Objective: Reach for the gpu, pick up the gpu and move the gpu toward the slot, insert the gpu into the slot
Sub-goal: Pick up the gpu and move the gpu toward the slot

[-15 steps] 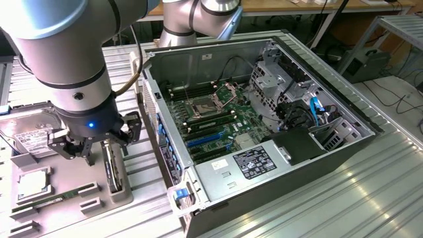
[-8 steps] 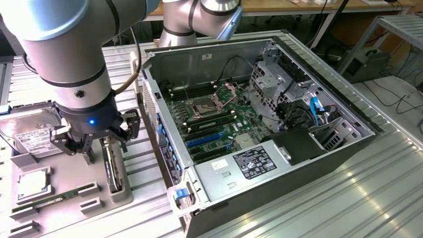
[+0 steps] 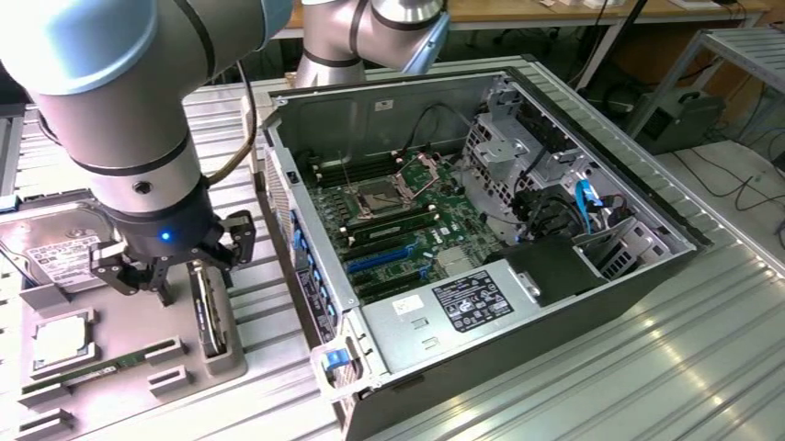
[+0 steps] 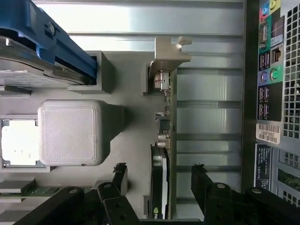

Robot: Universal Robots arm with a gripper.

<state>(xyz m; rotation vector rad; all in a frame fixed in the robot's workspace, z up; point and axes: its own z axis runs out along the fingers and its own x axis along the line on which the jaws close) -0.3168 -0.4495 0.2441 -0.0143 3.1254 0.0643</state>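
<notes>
The gpu (image 3: 211,314) is a thin dark card standing on edge in a grey holder, to the exterior view's left of the open computer case. In the wrist view the gpu (image 4: 164,159) runs lengthwise, its silvery bracket (image 4: 169,52) at the far end. My gripper (image 3: 178,271) hangs just above the card's near end. In the wrist view the gripper (image 4: 159,177) is open, one finger on each side of the card, with gaps to both. The blue slot (image 3: 378,261) lies on the motherboard inside the case, with nothing in it.
On the grey fixture tray (image 3: 123,404) sit a silver hard drive (image 3: 55,250), a CPU chip (image 3: 62,340) and a green memory stick (image 3: 105,367). The case's rear wall (image 4: 276,93) stands close beside the card. A second arm's base (image 3: 356,37) stands behind the case.
</notes>
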